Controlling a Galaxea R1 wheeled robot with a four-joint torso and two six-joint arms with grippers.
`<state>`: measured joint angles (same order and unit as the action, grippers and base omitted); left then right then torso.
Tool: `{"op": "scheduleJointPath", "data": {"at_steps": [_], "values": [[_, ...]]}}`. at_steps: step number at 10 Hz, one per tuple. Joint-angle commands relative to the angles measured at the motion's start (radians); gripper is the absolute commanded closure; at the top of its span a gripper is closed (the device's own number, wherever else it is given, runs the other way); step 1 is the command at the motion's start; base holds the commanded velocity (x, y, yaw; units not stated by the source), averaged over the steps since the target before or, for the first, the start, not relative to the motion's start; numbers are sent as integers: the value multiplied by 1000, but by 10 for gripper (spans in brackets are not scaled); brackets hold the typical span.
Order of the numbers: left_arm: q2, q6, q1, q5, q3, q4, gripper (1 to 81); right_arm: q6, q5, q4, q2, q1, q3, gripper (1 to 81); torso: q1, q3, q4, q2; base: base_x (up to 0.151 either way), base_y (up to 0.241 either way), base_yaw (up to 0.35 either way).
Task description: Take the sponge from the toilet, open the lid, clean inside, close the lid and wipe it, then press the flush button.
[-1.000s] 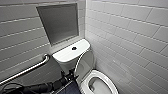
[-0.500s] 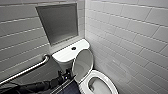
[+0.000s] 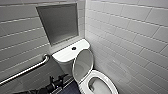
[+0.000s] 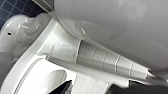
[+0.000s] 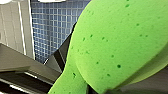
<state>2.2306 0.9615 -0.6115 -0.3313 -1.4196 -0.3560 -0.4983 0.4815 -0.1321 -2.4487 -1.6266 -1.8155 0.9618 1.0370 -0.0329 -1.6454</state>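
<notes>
"Where is the sponge (image 5: 112, 45)?"
"Squeezed tight in the right pincer (image 5: 82, 75), above the blue floor tiles (image 5: 50, 30)."
"And the left pincer (image 3: 58, 80)?"
"Spread open, low, left of the toilet (image 3: 100, 75). The lid (image 3: 83, 63) stands raised against the tank (image 3: 67, 51)."

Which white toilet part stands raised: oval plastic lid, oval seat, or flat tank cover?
The white oval plastic lid: it stands tilted up, while the seat and the tank cover lie flat.
</notes>
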Motion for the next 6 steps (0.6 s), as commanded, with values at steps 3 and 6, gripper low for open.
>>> {"op": "scheduleJointPath", "data": {"at_steps": [3,6], "values": [[-158,-10,-125,271,245,766,10,14,-47,-35,47,-3,15,811,0,0,0,0,0,0,0],[-195,-10,-376,344,304,1110,10,14,-47,-136,64,-2,30,811,0,0,0,0,0,0,0]]}}
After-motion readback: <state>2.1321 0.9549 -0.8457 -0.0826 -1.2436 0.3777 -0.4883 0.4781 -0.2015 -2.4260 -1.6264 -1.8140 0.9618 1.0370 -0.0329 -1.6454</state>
